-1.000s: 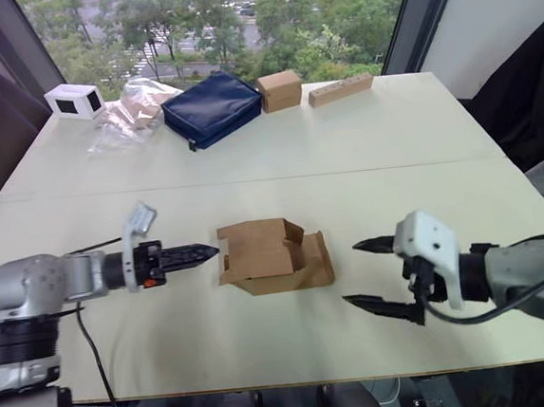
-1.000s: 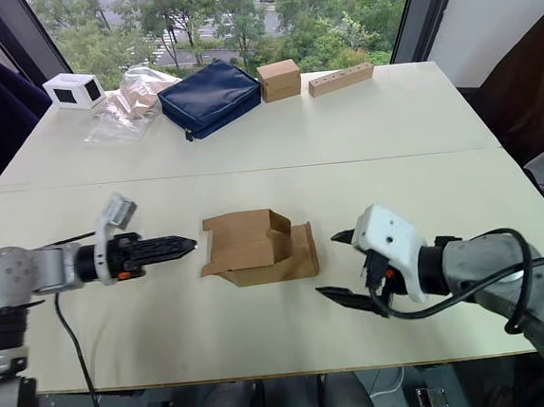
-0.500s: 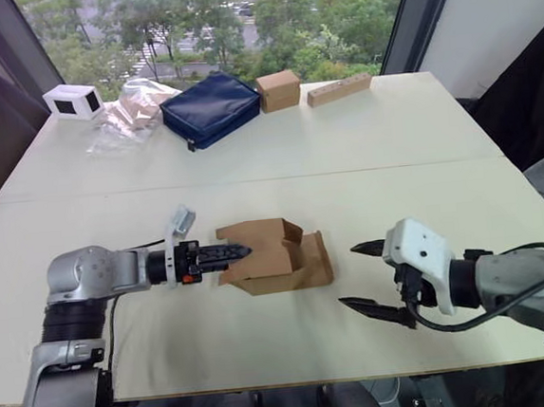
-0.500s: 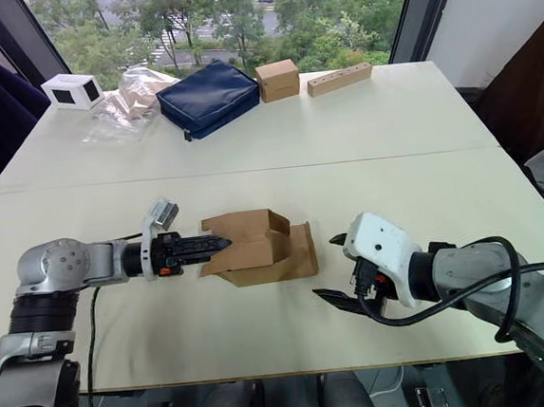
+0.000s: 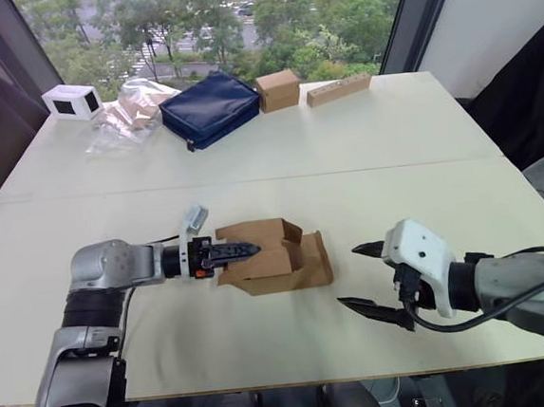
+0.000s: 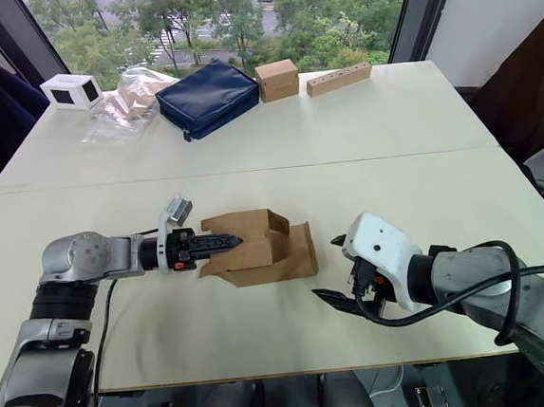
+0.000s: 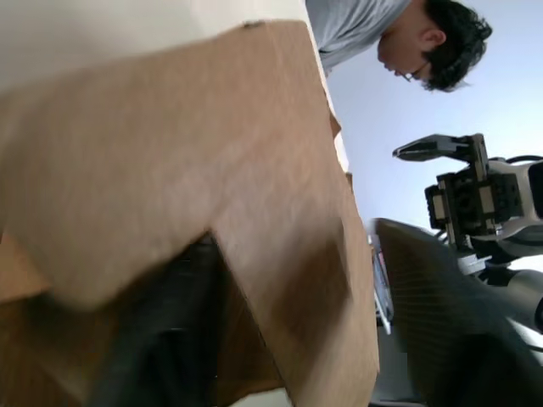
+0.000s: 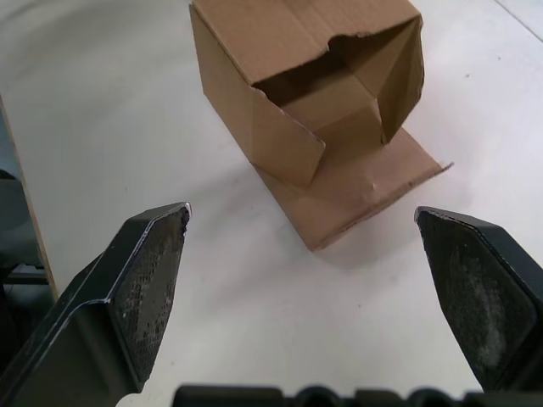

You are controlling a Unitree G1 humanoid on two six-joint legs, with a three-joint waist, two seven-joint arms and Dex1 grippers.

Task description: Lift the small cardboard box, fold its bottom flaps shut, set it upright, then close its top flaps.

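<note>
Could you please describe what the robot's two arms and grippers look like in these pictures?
The left arm is silver-grey metal with a black wrist section, a small orange mark and a pale camera block on top; a thin black cable hangs from it. The left gripper has slim black fingers. The right arm is grey with looping black cables and a white housing; the right gripper has two pointed black fingers.

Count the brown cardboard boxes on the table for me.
2. The small cardboard box lies on its side mid-table, between the left pincer at its end and the open right pincer. A second box sits at the far edge beside the navy pouch.
</note>
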